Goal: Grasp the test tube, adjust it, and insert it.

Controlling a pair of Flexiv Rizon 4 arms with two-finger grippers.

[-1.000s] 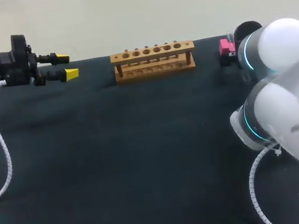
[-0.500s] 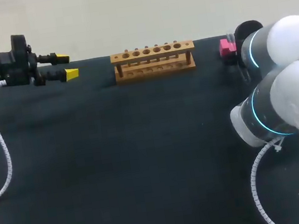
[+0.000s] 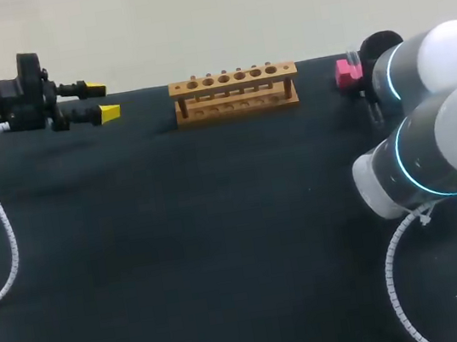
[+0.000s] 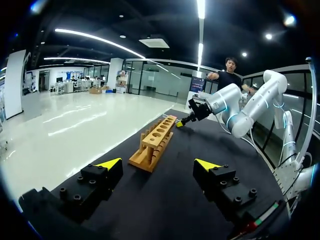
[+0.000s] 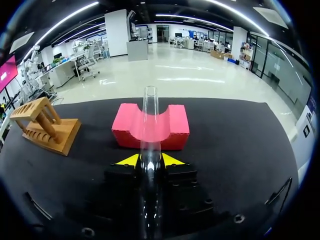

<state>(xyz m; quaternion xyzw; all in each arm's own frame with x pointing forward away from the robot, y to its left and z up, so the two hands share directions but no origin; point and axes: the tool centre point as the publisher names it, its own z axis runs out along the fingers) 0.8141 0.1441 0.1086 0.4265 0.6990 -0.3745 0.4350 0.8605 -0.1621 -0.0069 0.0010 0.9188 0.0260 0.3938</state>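
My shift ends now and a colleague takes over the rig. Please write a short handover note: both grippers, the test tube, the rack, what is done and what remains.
Left gripper: open, holds nothing, at the far left of the table, facing the wooden test tube rack.
Right gripper: shut on the glass test tube, which points ahead of it over the groove of the pink grooved block.
Rack: at the table's far edge, in the middle; no tube in its holes.
Done: the grasp. I cannot tell whether the tube is lifted off the block.
Left: adjust the tube, carry it to the rack, insert it.
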